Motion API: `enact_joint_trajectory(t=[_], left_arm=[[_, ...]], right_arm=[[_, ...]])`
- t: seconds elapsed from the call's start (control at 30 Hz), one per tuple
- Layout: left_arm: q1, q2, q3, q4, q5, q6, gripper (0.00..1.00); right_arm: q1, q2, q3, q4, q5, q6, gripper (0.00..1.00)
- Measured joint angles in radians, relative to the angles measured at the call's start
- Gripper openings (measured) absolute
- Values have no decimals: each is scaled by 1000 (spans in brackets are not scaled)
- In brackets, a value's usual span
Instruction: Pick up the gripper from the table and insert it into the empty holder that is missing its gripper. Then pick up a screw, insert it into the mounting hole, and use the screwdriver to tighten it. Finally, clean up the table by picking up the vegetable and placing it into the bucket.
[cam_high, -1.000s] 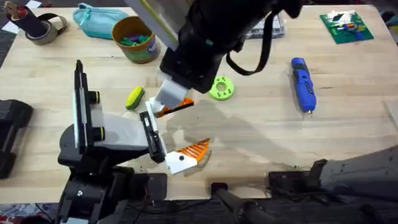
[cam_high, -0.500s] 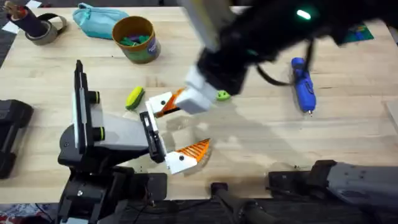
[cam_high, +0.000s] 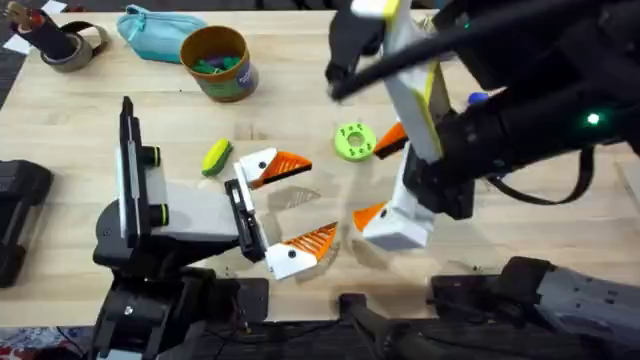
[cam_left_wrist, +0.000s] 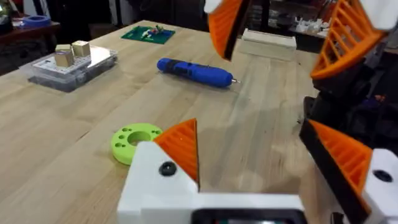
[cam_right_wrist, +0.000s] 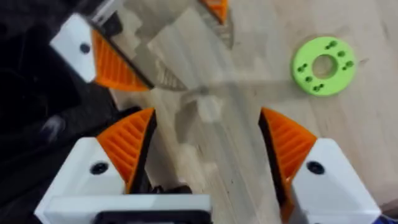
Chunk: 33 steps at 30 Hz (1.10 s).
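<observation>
Overhead: small white-and-orange ribbed gripper piece (cam_high: 275, 166) is the lower finger of my grey-white left gripper, near its black upright plate. It looks rigid, light plastic.

Left wrist: left gripper (cam_left_wrist: 267, 180) stands wide, empty.

Right wrist: right gripper (cam_right_wrist: 205, 146) stands wide, empty.

No legible writing.
</observation>
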<state>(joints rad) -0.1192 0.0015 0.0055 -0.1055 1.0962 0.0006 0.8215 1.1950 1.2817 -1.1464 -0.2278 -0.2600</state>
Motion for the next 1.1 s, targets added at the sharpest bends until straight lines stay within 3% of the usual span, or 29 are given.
enact_joint_trajectory(t=[0.67, 0.7, 0.73, 0.83, 0.87, 0.93, 1.1], left_arm=[[0, 0, 0, 0, 0, 0, 988], [0, 0, 0, 0, 0, -1, 949], [0, 0, 0, 0, 1, 2, 626], [0, 0, 0, 0, 1, 4, 163], [0, 0, 0, 0, 1, 6, 58], [0, 0, 0, 0, 1, 8, 7], [0, -1, 0, 0, 1, 8, 5]], right_arm=[[-15, 0, -1, 40, -20, -63, 995], [-15, 0, -1, 40, -20, -63, 995], [-15, 0, -1, 40, -20, -64, 996], [-15, 0, -1, 40, -20, -64, 997], [-15, 0, -1, 42, -20, -64, 997], [-15, 0, -1, 46, -20, -64, 996], [-15, 0, -1, 47, -20, -66, 996]])
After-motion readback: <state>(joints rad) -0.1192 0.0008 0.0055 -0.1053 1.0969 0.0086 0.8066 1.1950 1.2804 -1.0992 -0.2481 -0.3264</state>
